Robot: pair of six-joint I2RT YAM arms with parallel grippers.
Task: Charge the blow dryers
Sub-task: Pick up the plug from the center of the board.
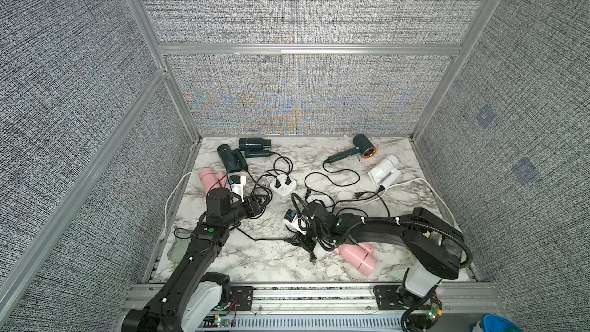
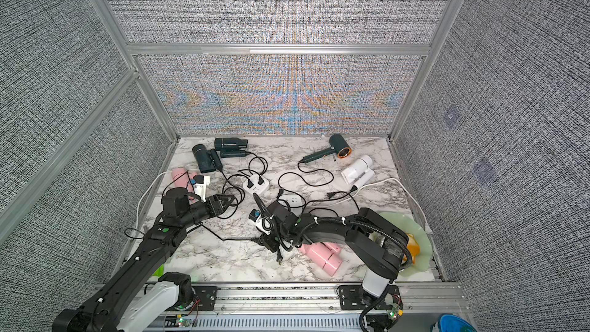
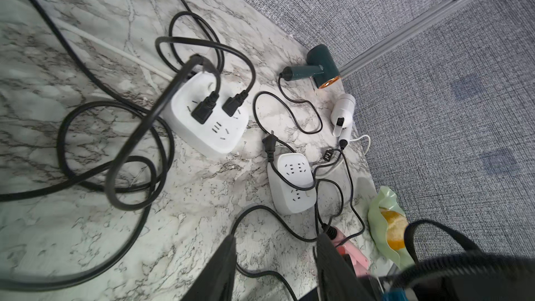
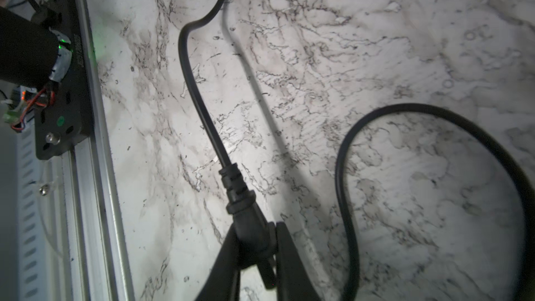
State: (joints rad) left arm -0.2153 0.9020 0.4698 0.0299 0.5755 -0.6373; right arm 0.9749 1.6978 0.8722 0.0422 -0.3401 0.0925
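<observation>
At the far left a pink dryer point(image 1: 207, 177) lies half behind my left arm, and behind it a dark dryer point(image 1: 230, 158) and another dark dryer point(image 1: 254, 144) rest close together by the back wall. My left gripper point(image 2: 224, 202) hangs above loose loops of cord point(image 3: 139, 152); its jaws stand apart and pinch nothing. Next comes the left block point(image 3: 208, 123), with two plugs already seated in it. My right gripper point(image 4: 256, 228) is low over the table, its jaws clamped on the body of a black plug point(image 4: 246, 218), the prongs sticking out below the fingers; which dryer this plug belongs to I cannot tell. Just behind is the right block point(image 3: 289, 169), its sockets free as far as I see. Further right lie a near pink dryer point(image 1: 359, 258), partly under my right arm, and at the back a copper-ringed dryer point(image 1: 364, 145) and a white dryer point(image 1: 384, 169). I judge the dryers light, hard and smooth, likely to roll, so I would not lift them. The good hold is the moulded plug body, across its flat sides, behind the prongs. The cord looks rubbery and springy and may twist the plug; a block is light and may slide when I push.
</observation>
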